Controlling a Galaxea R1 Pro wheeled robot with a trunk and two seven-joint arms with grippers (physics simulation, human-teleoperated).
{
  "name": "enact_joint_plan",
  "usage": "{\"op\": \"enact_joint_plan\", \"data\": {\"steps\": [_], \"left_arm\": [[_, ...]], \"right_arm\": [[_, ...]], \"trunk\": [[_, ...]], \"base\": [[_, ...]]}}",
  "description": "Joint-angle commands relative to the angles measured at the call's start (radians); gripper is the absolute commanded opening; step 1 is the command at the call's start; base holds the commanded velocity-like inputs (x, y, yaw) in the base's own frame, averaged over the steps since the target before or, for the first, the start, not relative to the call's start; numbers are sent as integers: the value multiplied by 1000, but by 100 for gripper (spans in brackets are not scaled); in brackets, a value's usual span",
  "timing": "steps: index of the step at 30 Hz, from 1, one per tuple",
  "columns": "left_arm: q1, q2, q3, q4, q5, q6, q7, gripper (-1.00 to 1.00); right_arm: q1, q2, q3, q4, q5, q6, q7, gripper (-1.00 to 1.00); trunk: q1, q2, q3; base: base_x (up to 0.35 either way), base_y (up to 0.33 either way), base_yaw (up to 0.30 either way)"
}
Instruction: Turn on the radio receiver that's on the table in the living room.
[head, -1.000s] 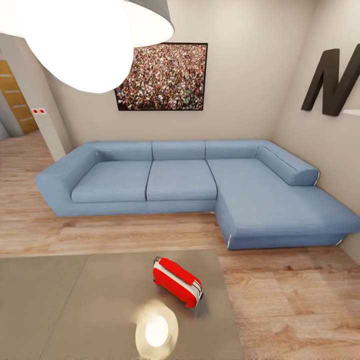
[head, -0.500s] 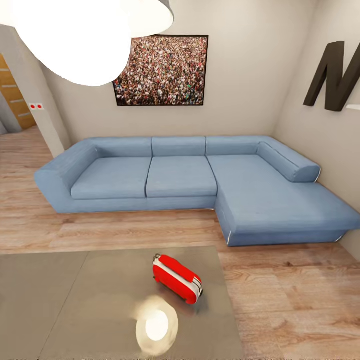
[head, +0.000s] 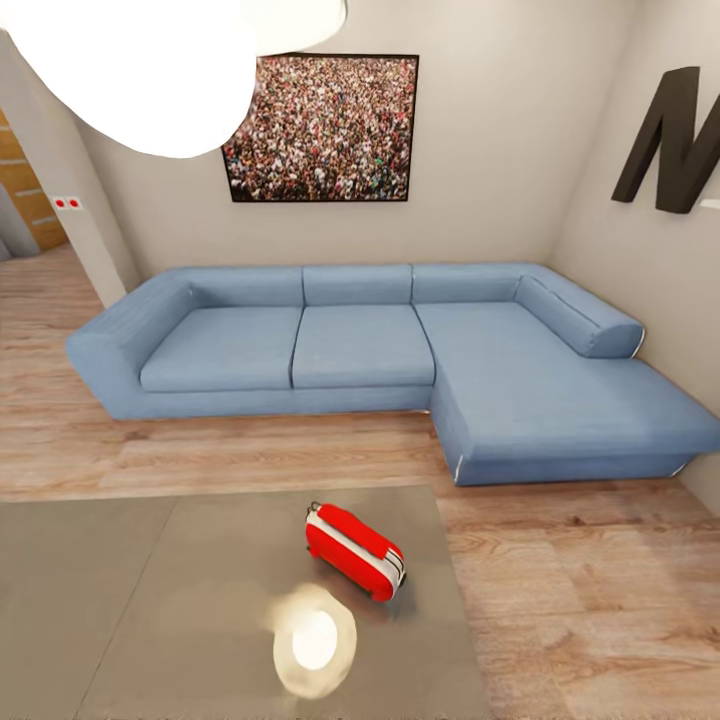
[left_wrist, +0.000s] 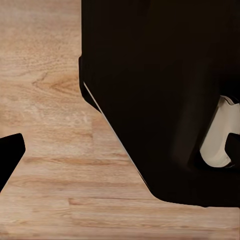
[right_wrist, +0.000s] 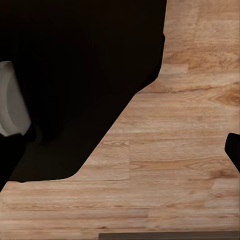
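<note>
Radio (head: 355, 550) just sits on the table (head: 120, 600) untouched, so switching it on is all left; can't tell either hand's state.

The radio receiver (head: 355, 551) is set on the table (head: 120, 600), toward its right end. The sofa (head: 380, 360) is placed beyond the table, against the wall, beneath a framed picture (head: 320, 128).

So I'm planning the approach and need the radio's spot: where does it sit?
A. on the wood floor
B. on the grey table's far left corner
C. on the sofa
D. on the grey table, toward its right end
D: the red radio receiver rests on the glossy grey table, toward its right end, with the blue sofa beyond it.
</note>
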Motion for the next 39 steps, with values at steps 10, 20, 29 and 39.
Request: {"op": "enact_joint_plan", "data": {"steps": [10, 20, 29, 39], "left_arm": [[0, 0, 0, 0, 0, 0, 0, 100], [0, 0, 0, 0, 0, 0, 0, 100], [0, 0, 0, 0, 0, 0, 0, 100], [0, 0, 0, 0, 0, 0, 0, 100]], "right_arm": [[0, 0, 0, 0, 0, 0, 0, 100], [0, 0, 0, 0, 0, 0, 0, 100], [0, 0, 0, 0, 0, 0, 0, 100], [0, 0, 0, 0, 0, 0, 0, 100]], "trunk": [[0, 0, -16], [0, 0, -32], [0, 0, -47], [0, 0, -63]], "base": [[0, 0, 0], [0, 0, 0], [0, 0, 0], [0, 0, 0]]}}
